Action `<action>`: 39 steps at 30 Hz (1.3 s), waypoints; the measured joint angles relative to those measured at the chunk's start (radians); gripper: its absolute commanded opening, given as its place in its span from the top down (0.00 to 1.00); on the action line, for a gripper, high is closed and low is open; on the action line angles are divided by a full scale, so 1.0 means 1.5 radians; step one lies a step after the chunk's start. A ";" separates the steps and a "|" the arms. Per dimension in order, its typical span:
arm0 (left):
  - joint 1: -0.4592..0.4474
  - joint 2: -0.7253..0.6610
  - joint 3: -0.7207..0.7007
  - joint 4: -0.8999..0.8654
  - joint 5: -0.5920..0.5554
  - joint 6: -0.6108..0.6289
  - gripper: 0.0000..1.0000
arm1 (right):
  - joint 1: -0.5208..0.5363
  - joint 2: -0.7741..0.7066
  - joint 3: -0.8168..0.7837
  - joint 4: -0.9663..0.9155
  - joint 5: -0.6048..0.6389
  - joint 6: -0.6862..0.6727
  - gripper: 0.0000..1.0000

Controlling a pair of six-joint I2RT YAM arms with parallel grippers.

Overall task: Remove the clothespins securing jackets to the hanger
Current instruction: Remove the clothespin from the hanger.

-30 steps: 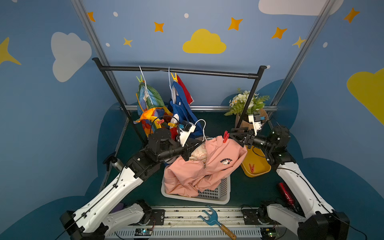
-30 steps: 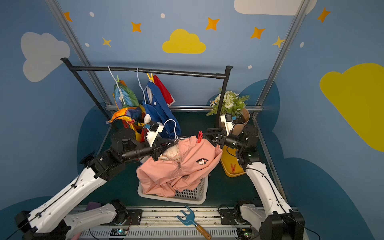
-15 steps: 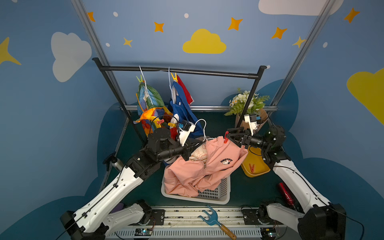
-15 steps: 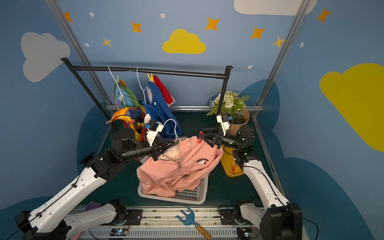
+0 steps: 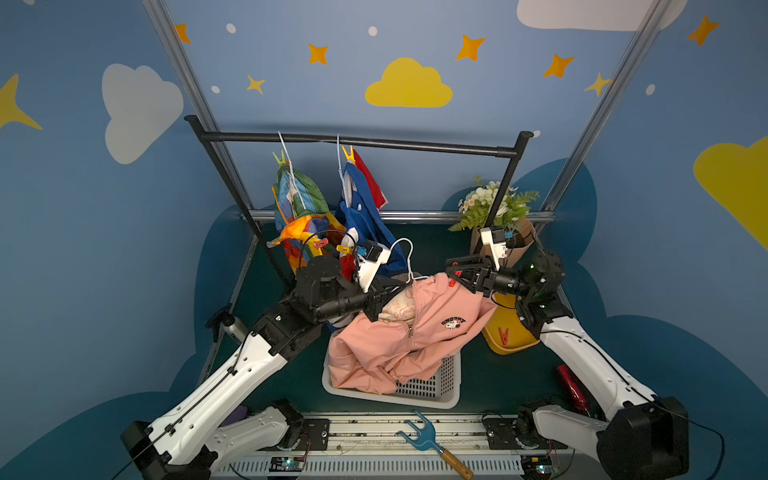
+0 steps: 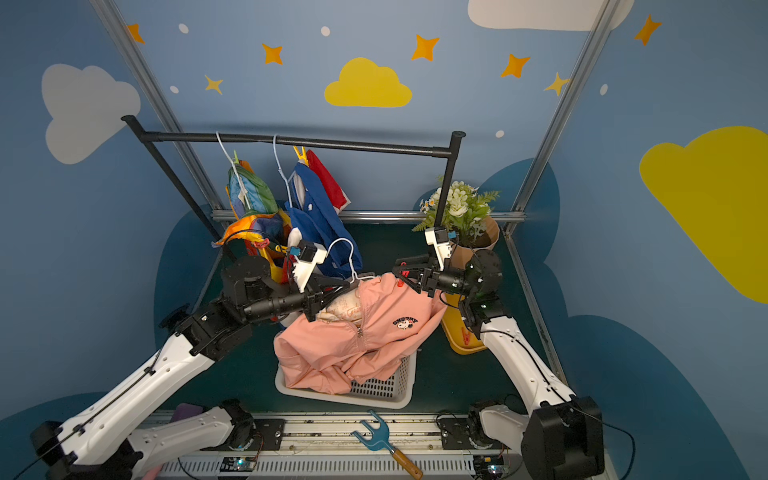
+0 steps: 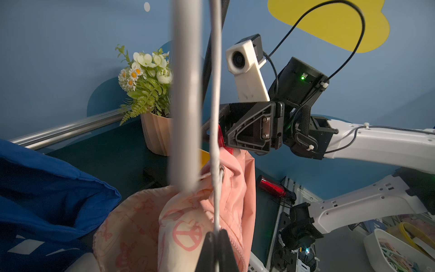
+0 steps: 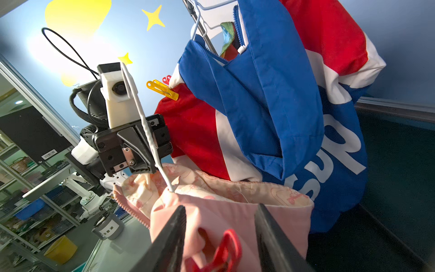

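Note:
The pink jacket [image 5: 399,332] droops over the basket, hung from a white wire hanger [image 5: 409,253]. My left gripper [image 5: 405,286] is shut on that hanger's wire; the left wrist view shows the wire pinched between the pads at my left gripper [image 7: 217,232]. A red clothespin [image 8: 226,247] sits on the jacket's shoulder. My right gripper [image 8: 220,207] is open, one jaw on each side of the clothespin and not touching it. On the rail hang the rainbow jacket [image 5: 297,199] with a green clothespin [image 5: 279,158] and the blue, white and red jacket [image 5: 365,208] with a yellow clothespin [image 5: 348,153].
A white basket [image 5: 432,386] stands under the pink jacket. A yellow bin [image 5: 511,340] at the right holds a red clothespin. A flower pot [image 5: 498,208] is behind my right arm. The black rail [image 5: 415,145] spans the back. A blue fork tool [image 5: 424,436] lies in front.
My right gripper has moved left onto the pink jacket's shoulder, and its jaws have narrowed around the red clothespin. The left gripper has held the hanger still.

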 measured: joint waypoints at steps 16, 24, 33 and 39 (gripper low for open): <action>0.000 0.000 -0.006 0.010 0.003 -0.007 0.96 | 0.004 -0.009 0.024 -0.060 0.024 -0.019 0.58; 0.000 0.000 -0.006 0.011 0.003 -0.007 0.96 | 0.002 -0.011 0.044 -0.101 0.028 -0.025 0.52; 0.001 0.000 -0.006 0.011 0.003 -0.010 0.96 | -0.034 -0.025 0.031 -0.091 0.005 0.001 0.55; 0.001 0.000 -0.006 0.014 0.005 -0.019 0.96 | -0.043 -0.026 0.024 -0.063 -0.023 0.023 0.54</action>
